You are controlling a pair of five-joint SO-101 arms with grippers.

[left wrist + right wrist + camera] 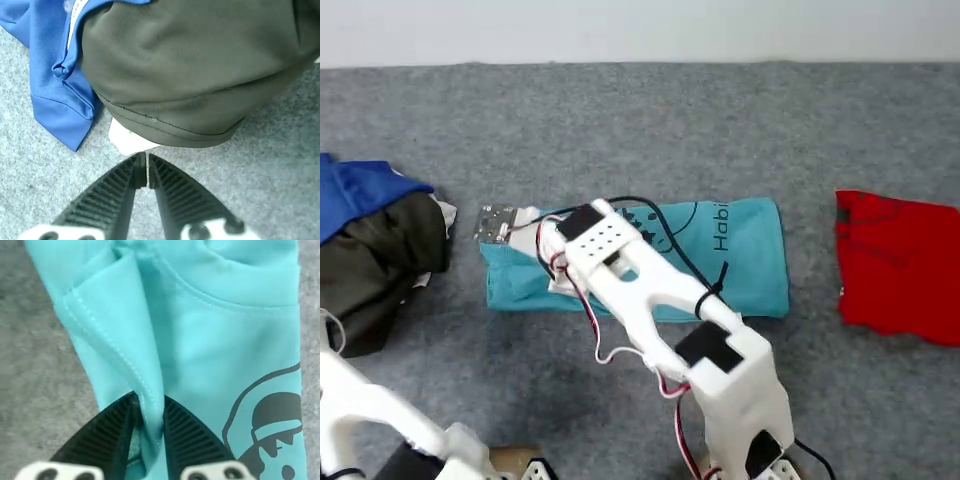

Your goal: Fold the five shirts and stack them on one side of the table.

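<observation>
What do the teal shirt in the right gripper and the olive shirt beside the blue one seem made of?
Teal shirt: thin, smooth matte knit, probably jersey; it pinches into soft folds, with a fine stitched hem. Olive shirt: matte, slightly denser-looking knit with a stitched hem. Exact fibre can't be told.

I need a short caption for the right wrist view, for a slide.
Right end effector pinching a fold of the teal shirt on the grey table.
</observation>
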